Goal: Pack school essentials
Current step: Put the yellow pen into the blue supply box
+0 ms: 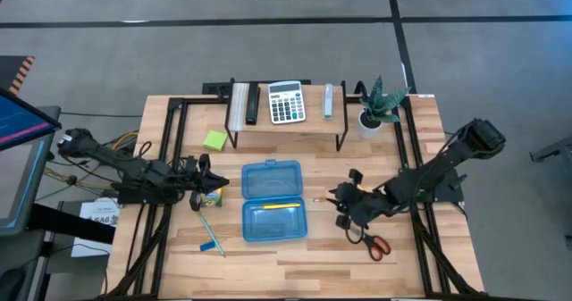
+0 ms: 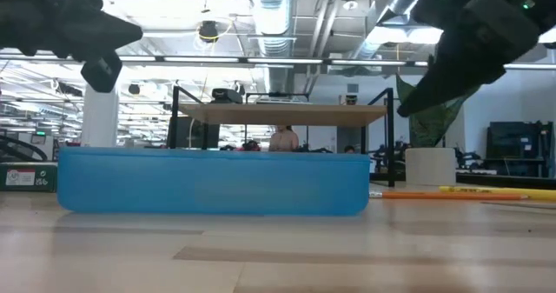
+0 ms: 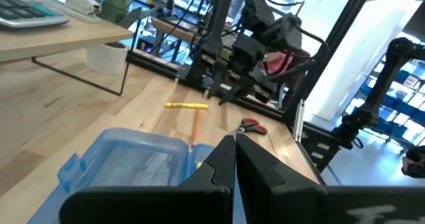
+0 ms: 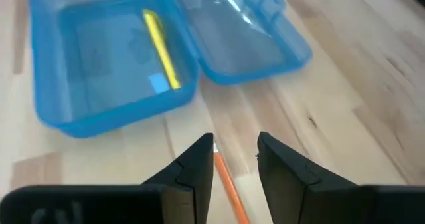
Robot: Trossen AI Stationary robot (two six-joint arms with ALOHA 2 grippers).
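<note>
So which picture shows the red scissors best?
The high view: the red-handled scissors lie whole on the table, on the near side of the right gripper. The left wrist view catches only the red handles, far off. The low and right wrist views don't show them.

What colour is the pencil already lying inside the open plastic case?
Yellow: the yellow pencil lies in the open blue plastic case, clearest in the right wrist view.

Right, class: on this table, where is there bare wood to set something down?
Bare wood lies along the near edge, between the thin blue pen and the red-handled scissors. It is crowded around the open blue plastic box, flanked by the left gripper and right gripper.
</note>
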